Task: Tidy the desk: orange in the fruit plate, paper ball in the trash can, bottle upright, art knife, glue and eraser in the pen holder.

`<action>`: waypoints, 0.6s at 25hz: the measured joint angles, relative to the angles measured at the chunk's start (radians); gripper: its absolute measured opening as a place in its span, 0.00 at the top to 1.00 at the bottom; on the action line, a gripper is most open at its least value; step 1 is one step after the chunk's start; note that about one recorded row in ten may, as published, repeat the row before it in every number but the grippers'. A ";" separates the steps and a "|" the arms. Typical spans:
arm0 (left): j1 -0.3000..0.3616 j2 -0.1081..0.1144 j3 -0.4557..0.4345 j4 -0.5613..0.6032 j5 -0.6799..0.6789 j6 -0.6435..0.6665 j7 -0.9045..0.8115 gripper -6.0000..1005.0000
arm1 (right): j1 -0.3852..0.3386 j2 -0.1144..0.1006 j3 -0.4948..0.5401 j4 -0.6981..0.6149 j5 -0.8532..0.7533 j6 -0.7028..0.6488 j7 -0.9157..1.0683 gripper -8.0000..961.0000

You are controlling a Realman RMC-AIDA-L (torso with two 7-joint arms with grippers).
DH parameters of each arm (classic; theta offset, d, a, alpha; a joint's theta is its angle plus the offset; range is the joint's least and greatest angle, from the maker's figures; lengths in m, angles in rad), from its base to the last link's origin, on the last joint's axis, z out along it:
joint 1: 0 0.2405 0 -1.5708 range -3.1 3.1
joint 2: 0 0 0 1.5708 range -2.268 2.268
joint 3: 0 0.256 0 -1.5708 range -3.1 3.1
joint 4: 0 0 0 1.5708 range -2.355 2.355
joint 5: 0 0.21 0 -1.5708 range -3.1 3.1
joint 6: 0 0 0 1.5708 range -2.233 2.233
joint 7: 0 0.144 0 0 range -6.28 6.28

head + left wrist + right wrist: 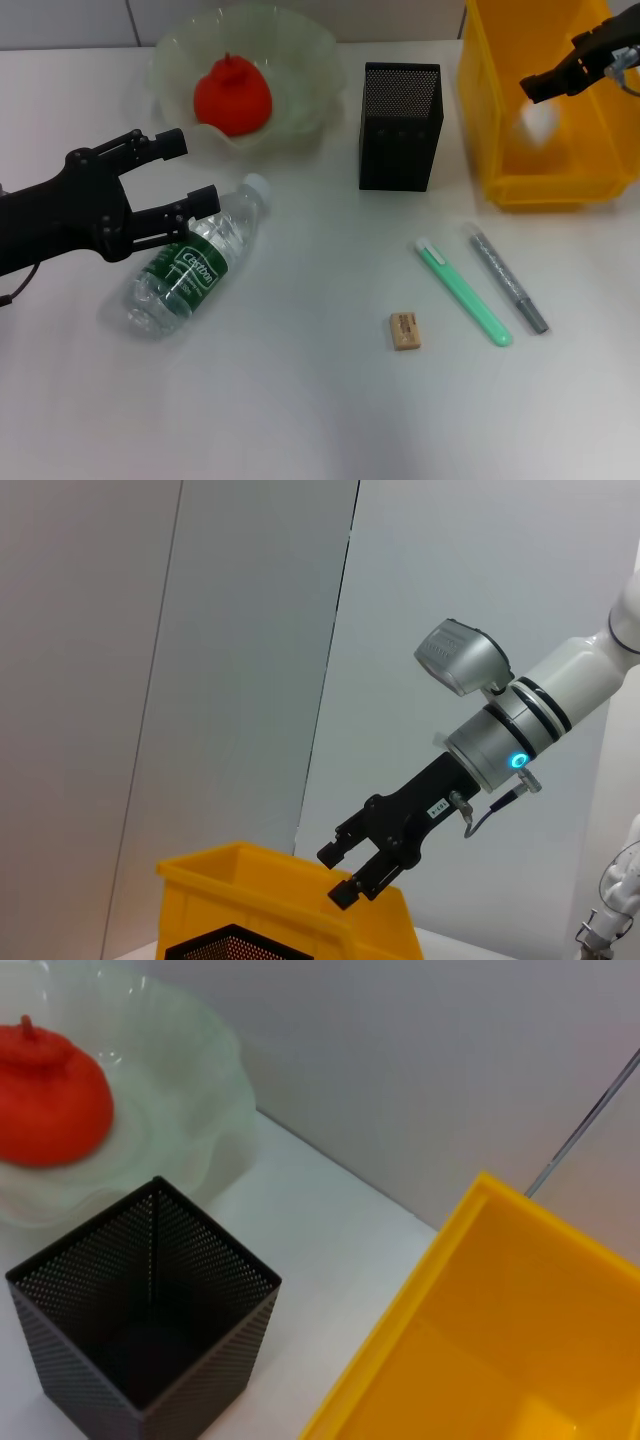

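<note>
The orange (232, 95) lies in the translucent fruit plate (300, 45) at the back left; it also shows in the right wrist view (45, 1095). The clear bottle (195, 260) lies on its side. My left gripper (192, 172) is open, just above the bottle's cap end. My right gripper (532, 88) is open and empty over the yellow trash can (560, 185); a blurred white paper ball (538, 125) is inside it. The green art knife (465, 295), grey glue stick (507, 278) and eraser (405, 330) lie on the desk in front of the black mesh pen holder (400, 125).
The pen holder (150, 1310) looks empty in the right wrist view, with the trash can (500, 1330) beside it. The left wrist view shows my right gripper (338, 874) above the can's rim (260, 880). A wall stands behind the desk.
</note>
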 joint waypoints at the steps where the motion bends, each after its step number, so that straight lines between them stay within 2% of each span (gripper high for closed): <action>1: 0.000 0.000 0.000 0.000 0.001 0.000 0.000 0.17 | 0.000 0.000 0.002 -0.007 -0.001 -0.006 0.000 0.30; 6: 0.006 0.002 0.000 0.014 0.001 0.002 -0.013 0.17 | -0.001 -0.002 0.061 -0.071 0.040 -0.108 -0.024 0.22; 9: 0.006 0.004 0.000 0.028 0.005 0.001 -0.026 0.17 | -0.022 -0.002 0.127 -0.139 0.162 -0.216 -0.096 0.17; 11: 0.005 0.007 0.000 0.047 0.008 0.000 -0.042 0.18 | -0.040 -0.002 0.170 -0.168 0.260 -0.291 -0.144 0.17; 13: -0.007 0.013 0.008 0.172 0.068 -0.010 -0.177 0.18 | -0.063 -0.002 0.205 -0.177 0.347 -0.352 -0.198 0.17; 14: -0.007 0.013 0.008 0.172 0.068 -0.010 -0.177 0.18 | -0.078 -0.001 0.221 -0.177 0.389 -0.380 -0.235 0.17; 15: -0.023 0.006 0.011 0.278 0.143 -0.024 -0.286 0.18 | -0.096 0.000 0.231 -0.174 0.434 -0.396 -0.272 0.17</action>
